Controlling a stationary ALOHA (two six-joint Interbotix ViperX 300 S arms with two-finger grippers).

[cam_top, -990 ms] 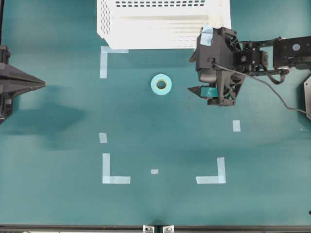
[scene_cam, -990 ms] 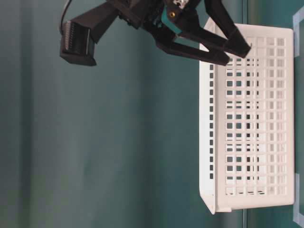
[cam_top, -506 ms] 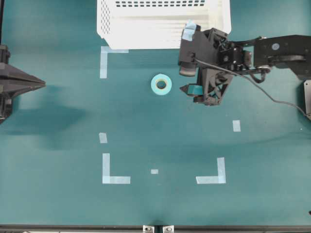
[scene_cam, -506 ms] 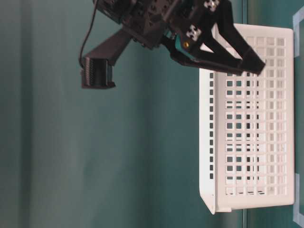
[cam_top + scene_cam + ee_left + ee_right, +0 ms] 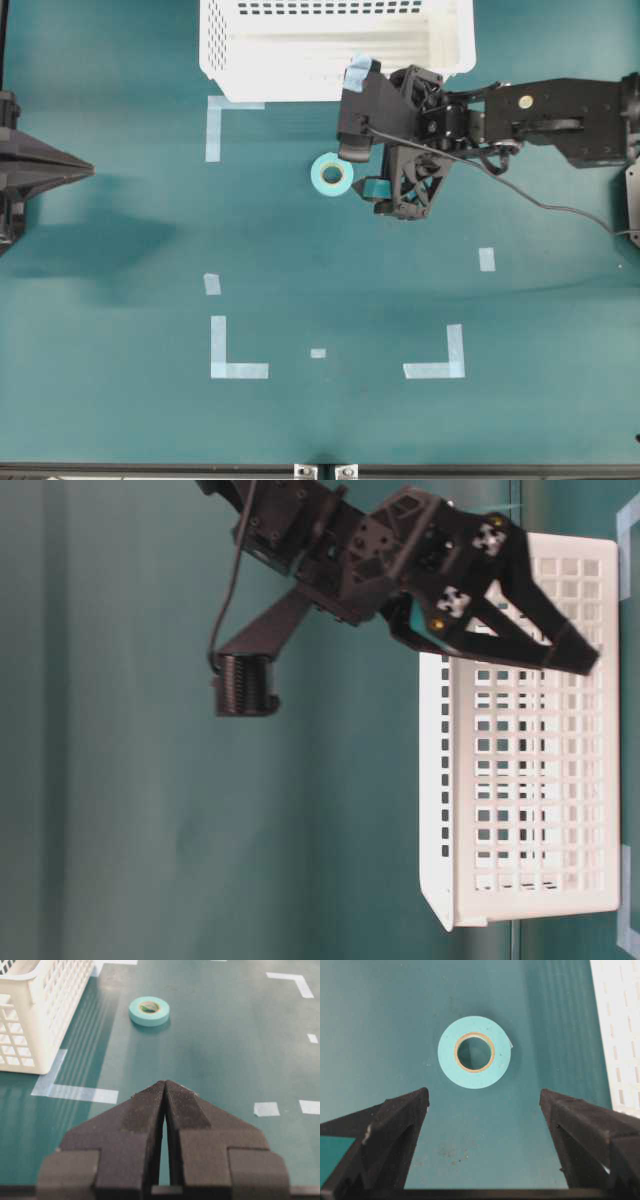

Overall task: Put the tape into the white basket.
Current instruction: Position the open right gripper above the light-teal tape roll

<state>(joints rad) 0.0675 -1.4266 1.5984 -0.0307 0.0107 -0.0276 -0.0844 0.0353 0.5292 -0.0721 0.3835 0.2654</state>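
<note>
Currently no brand, label or readable writing shows on any item; the only markings are small black-and-white checker tags on the right gripper (image 5: 590, 660) body in the table-level view.

Tape (image 5: 474, 1052): lies flat on the green table (image 5: 120, 400), hollow core axis vertical, opening facing up. As a ring it has no long axis in the plane. A brownish inner core ring is visible in the right wrist view.

Right gripper (image 5: 485, 1105): fingers spread wide apart, holding nothing. In the wrist view the tape sits ahead of the fingertips (image 5: 415, 1102), roughly centred on the gap between them and not touching either. Overhead, the tape (image 5: 331, 174) is just beside the gripper (image 5: 375, 190).

White basket (image 5: 330, 70): stands beyond the tape, off to one side of the right fingers; its slotted wall (image 5: 620, 1035) edges the wrist view.

Left gripper (image 5: 165, 1091): fingers pressed together, nothing between them. The tape (image 5: 149, 1010) lies well ahead of its fingertips, the basket (image 5: 40, 1015) off to one side.
</note>
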